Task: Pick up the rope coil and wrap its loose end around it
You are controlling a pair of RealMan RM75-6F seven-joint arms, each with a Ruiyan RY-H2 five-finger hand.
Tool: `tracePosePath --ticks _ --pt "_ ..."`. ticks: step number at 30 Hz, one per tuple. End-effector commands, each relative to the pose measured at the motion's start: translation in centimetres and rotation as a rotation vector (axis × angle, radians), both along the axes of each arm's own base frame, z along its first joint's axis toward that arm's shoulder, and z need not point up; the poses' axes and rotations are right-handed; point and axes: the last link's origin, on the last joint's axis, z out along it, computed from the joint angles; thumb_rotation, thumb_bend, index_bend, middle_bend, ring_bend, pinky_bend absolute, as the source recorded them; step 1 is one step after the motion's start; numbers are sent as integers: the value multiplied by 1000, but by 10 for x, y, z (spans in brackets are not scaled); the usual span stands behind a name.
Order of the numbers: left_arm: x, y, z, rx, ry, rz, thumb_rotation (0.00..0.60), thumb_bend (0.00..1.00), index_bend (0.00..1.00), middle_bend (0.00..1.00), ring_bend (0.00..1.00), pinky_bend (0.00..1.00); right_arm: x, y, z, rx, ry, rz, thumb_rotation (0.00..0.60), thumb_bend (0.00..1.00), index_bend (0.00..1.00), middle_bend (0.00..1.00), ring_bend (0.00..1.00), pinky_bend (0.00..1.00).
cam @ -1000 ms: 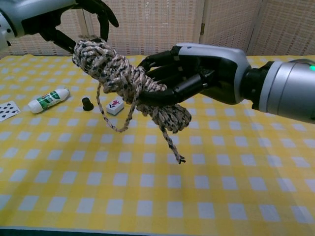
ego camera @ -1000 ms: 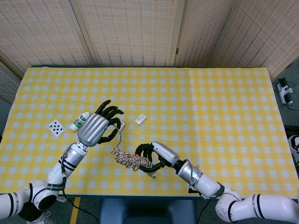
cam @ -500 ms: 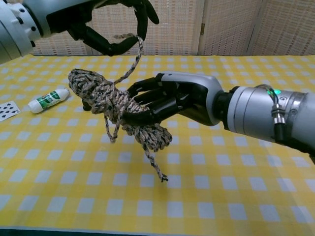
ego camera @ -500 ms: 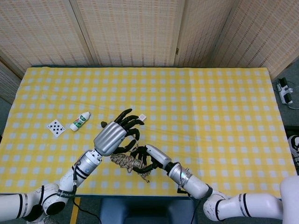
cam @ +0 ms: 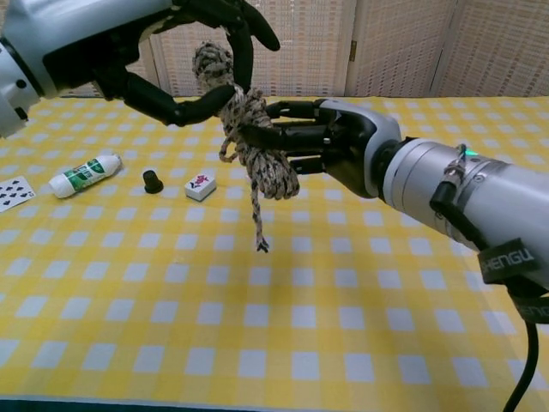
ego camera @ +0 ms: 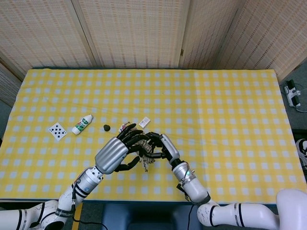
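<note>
The speckled rope coil [cam: 250, 142] is held in the air above the yellow checked table [cam: 343, 326], standing nearly upright. My right hand [cam: 330, 142] grips its middle from the right. My left hand [cam: 137, 47] comes from the upper left, and its thumb and finger pinch the rope's loose end in front of the coil. A short tail of rope [cam: 256, 219] hangs free below. In the head view the coil [ego camera: 144, 152] is mostly hidden between my left hand [ego camera: 114, 153] and right hand [ego camera: 160, 145] near the table's front edge.
A white bottle [cam: 84, 174], a small black cap [cam: 153, 181] and a mahjong tile [cam: 200, 184] lie on the table left of the hands. A playing card [ego camera: 57, 131] lies further left. Another white tile [ego camera: 144, 122] sits just behind the hands.
The right hand has turned the coil from lying across to nearly upright. The left hand has moved across in front of the coil; the tail now hangs straight.
</note>
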Motion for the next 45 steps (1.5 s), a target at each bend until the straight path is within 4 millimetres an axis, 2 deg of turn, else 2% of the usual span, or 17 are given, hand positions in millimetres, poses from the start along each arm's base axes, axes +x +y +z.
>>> tracePosePath --ticks 1,9,16,23,37,45 --pt "-8 -5 -1 -5 4 9 600 589 639 254 159 0 -7 -9 7 -54 -89 -90 600 862 793 649 706 631" --pt "-29 -7 0 -10 -3 62 600 590 639 253 157 0 -15 -22 22 -132 -201 -135 600 863 795 651 707 631" --pt "-54 7 3 -11 -26 176 600 589 640 253 158 0 -27 -27 36 -163 -251 -111 600 865 797 651 706 632" --pt "-70 16 8 -23 -78 257 600 589 639 253 159 0 -35 -25 48 -196 -210 -15 600 866 798 650 706 632" --pt "-79 26 12 -136 -138 327 600 589 640 253 162 0 -41 -15 63 -230 -208 131 600 865 798 650 711 632" --pt "-77 34 17 -162 -95 321 600 589 640 253 158 0 -41 -8 69 -230 -83 279 600 865 797 651 710 633"
